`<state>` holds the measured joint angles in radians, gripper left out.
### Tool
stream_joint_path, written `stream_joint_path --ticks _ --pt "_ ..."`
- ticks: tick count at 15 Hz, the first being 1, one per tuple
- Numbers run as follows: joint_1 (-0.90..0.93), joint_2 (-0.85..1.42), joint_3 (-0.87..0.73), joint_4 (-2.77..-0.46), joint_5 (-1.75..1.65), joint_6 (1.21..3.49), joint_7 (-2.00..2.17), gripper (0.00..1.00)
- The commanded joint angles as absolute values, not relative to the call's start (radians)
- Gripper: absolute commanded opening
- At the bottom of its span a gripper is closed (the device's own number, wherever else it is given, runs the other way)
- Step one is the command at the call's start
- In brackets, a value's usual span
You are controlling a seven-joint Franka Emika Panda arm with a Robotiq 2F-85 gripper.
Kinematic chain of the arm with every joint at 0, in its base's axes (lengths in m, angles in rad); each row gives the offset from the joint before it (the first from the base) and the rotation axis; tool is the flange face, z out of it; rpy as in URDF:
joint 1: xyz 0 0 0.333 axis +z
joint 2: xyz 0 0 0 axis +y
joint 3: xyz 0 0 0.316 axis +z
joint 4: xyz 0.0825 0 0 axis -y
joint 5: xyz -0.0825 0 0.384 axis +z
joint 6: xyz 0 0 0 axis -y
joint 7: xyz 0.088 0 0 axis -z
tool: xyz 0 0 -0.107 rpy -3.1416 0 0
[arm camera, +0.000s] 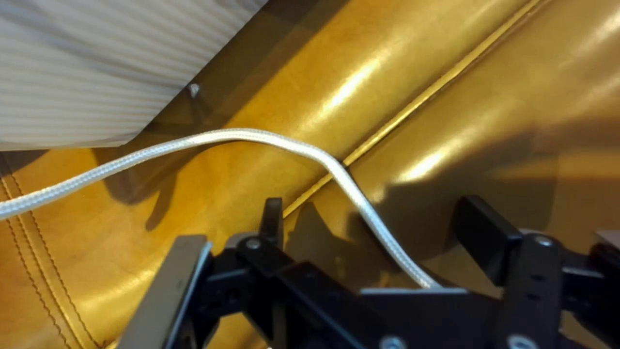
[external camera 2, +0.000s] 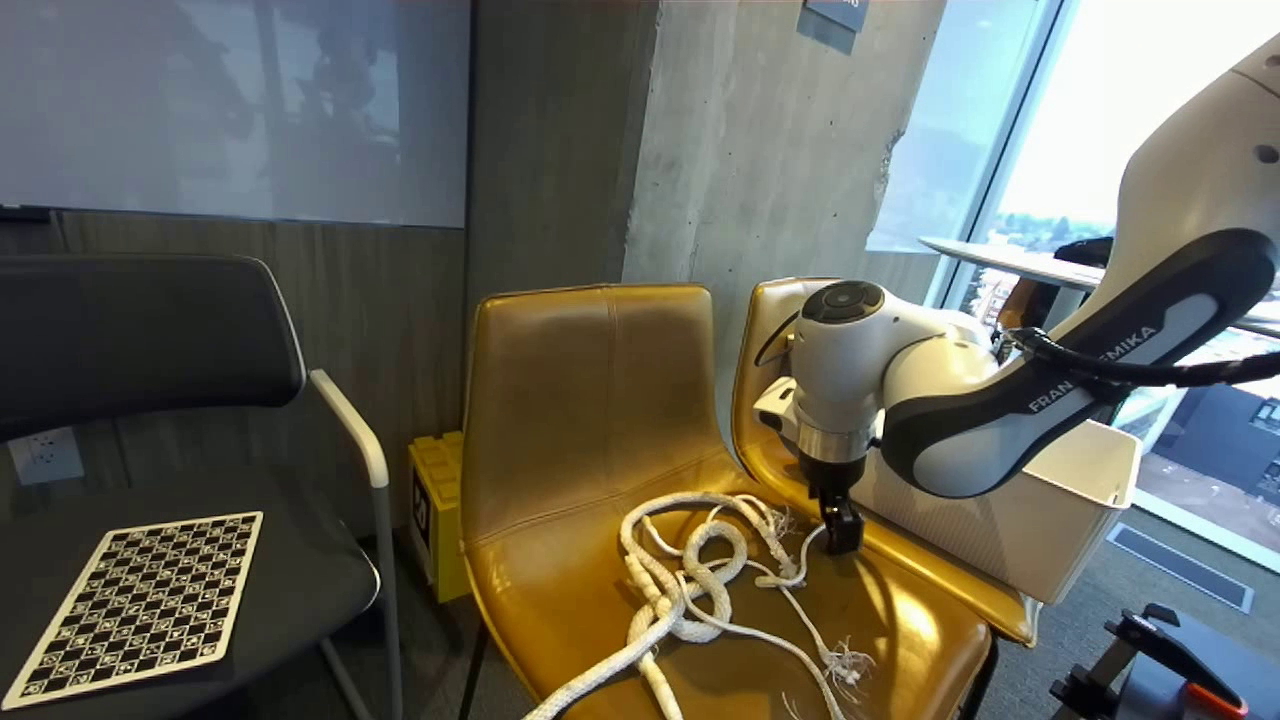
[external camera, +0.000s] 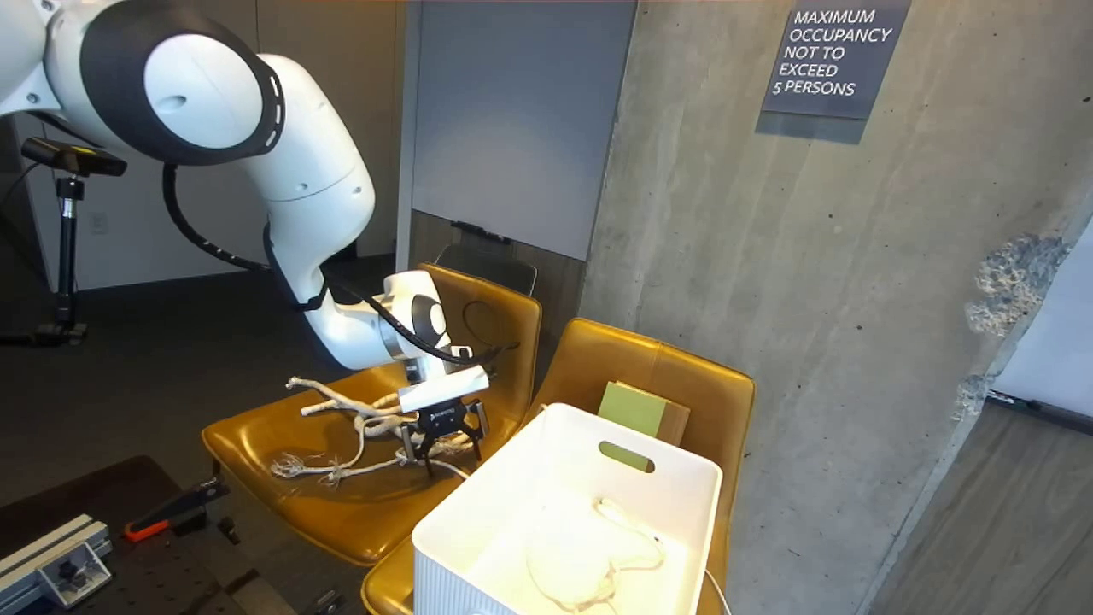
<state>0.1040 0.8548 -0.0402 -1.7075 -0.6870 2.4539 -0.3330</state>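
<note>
My gripper [arm camera: 372,208] is open over the seat of a tan leather chair [external camera 2: 600,390]. A thin white braided cord [arm camera: 232,135] runs between its parted fingers and disappears behind the gripper body. The fingers do not close on it. The gripper also shows in both exterior views [external camera: 452,461] [external camera 2: 843,530], low at the seat's side edge. Thicker white ropes [external camera: 363,427] lie tangled on the same seat, also in an exterior view [external camera 2: 650,575], with frayed ends. A white ribbed bin [external camera: 521,478] stands beside the gripper and fills the wrist view's upper left [arm camera: 87,72].
The bin stands on a second tan chair [external camera: 692,376] and holds pale, overexposed cord [external camera: 649,559]. A green and brown book [external camera: 632,408] leans behind it. A black chair [external camera 2: 150,330] bears a patterned board [external camera 2: 140,605]. A dark table [external camera: 128,487] holds a clamp [external camera: 175,508].
</note>
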Motion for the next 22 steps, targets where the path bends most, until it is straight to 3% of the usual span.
stream_joint_path --ticks 1,9,15,22 --pt "0.103 0.884 -0.041 -1.667 -0.689 2.43 -0.346 0.58" --pt "0.103 0.881 -0.046 -1.668 -0.688 2.427 -0.341 0.01" --pt "0.07 0.803 -0.041 -1.694 -0.657 2.417 -0.343 0.02" --pt "-0.012 0.564 -0.037 -1.727 -0.56 2.401 -0.357 0.02"
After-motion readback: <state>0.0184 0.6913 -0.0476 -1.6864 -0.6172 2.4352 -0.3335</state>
